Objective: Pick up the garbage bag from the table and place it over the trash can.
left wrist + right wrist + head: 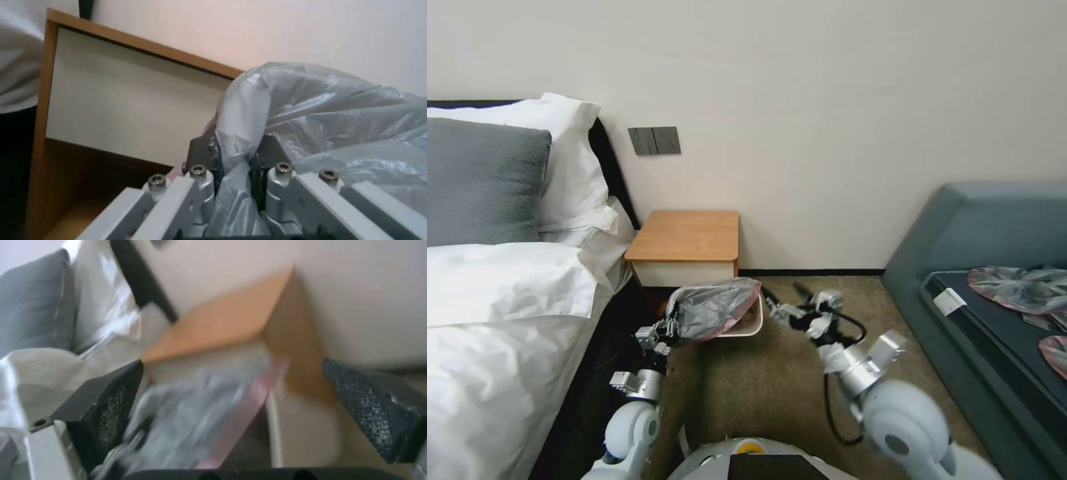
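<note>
A: Listing the grip first. Left gripper (236,156): clenched on a fold of the garbage bag (714,308), plastic pinched between both fingers (202,150), at the near-left corner of the trash can (754,320).

B: Right gripper (778,301)?

A: Spread wide, holding nothing, just beside the trash can's right side, pads (369,400) pointed toward the bag's pink rim.

B: Bag position, then.

A: Off the table (684,235); bunched above the trash can's opening, leaning toward its left and near edges, pink rim showing low on the near side. Cream rim bare on the right and near-right. Trash can itself on the carpet directly in front of the table.

B: Step in hand?

A: Judged as fitting stage: pick-up done, cover only partial. Mouth of the bag not yet stretched round the rim.

B: Next move calls for?

A: Probably a second hold on the loose pink rim at the trash can's right side, then pulling that edge outward and down over the bare corner while keeping the left pinch firm. Risk: thin film slipping or tearing under tension.
</note>
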Motion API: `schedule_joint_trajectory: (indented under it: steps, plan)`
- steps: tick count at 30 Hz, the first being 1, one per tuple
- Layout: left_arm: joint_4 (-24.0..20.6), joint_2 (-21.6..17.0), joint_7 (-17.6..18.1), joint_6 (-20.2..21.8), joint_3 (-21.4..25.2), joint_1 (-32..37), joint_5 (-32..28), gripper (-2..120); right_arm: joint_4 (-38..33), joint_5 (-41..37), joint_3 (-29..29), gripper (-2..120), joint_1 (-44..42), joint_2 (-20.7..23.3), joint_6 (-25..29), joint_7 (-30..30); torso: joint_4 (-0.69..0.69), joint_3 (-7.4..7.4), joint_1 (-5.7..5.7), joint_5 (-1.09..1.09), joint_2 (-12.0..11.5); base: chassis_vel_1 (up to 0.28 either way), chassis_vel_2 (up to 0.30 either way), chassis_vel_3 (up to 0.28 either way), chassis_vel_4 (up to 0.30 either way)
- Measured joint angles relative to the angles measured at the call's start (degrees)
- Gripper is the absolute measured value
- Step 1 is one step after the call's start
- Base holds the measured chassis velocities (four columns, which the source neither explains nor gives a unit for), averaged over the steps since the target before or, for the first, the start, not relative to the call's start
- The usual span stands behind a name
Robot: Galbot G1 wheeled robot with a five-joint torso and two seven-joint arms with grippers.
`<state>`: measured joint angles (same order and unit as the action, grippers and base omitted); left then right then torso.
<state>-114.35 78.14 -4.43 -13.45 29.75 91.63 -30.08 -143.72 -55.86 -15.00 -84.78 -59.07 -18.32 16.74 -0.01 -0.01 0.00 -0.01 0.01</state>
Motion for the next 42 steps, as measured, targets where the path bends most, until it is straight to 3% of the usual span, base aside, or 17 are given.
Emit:
schedule_joint_trajectory:
  steps: [10, 19, 39, 42]
  plan:
    - [-0.13, 0.58, -0.66, -0.43, -0.27, 0.09, -0.39, 8, 0.89, -3.53, 6.74, 100, 2.71, -5.49, -6.05, 2.93, 0.01, 0.00, 0.00, 0.00, 0.00, 0.000, 0.000, 0.000, 0.000]
    - [0.22, 0.43, -0.74, -0.29, -0.61, 0.68, 0.51, 8, 6.60, 1.13, 10.26, 100, 3.85, -8.52, -5.96, 1.83, 0.01, 0.00, 0.00, 0.01, 0.00, 0.000, 0.000, 0.000, 0.000]
    - [-1.61, 0.10, -1.11, -0.13, -0.64, 2.16, 1.26, 8, 11.37, 5.27, 12.65, 99, 5.29, -11.35, -4.86, -1.01, 0.01, 0.00, 0.00, 0.01, 0.00, 0.000, 0.000, 0.000, 0.000]
    - [-1.62, 0.12, -1.12, -0.13, -0.62, 2.20, 1.32, 8, 11.65, 6.00, 12.70, 86, 5.07, -11.70, -4.48, -1.55, 0.01, 0.00, 0.00, 0.01, 0.00, 0.000, 0.000, 0.000, 0.000]
